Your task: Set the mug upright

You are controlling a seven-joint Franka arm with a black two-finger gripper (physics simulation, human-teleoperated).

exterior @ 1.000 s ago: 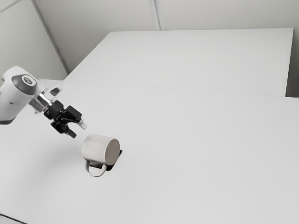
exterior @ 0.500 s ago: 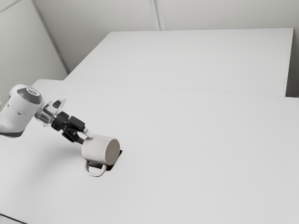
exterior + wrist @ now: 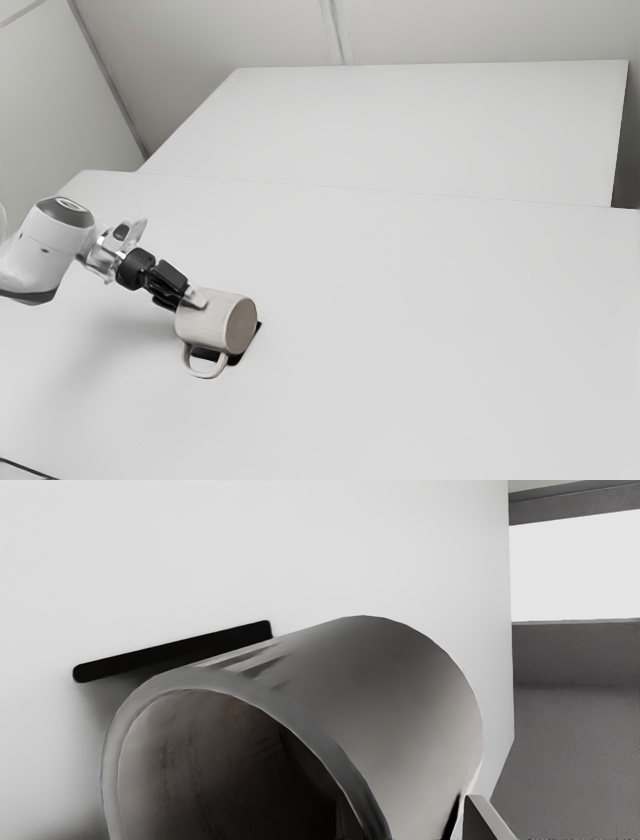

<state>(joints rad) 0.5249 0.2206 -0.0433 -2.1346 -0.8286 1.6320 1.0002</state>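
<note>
The gripper (image 3: 187,301) is at the mouth end of the mug (image 3: 215,318), overlapping its rim in the exterior view; whether it is spread, pressed together or pinching the wall, I cannot tell. The arm (image 3: 45,250) comes in from the exterior view's left. The mug lies on its side, 1 open mouth facing the gripper and 1 flat base facing the exterior view's right. Its handle (image 3: 206,374) points to the near side, low by the table (image 3: 400,300). A flat black strip (image 3: 243,354) shows under and just beside the mug, past its base edge and by the handle. Open tabletop spreads widely to the exterior view's right, with more room on the near and far sides. At the far side, 1 thin seam divides it from a second pale surface (image 3: 420,130), whose far edge runs near the wall (image 3: 480,30).
</note>
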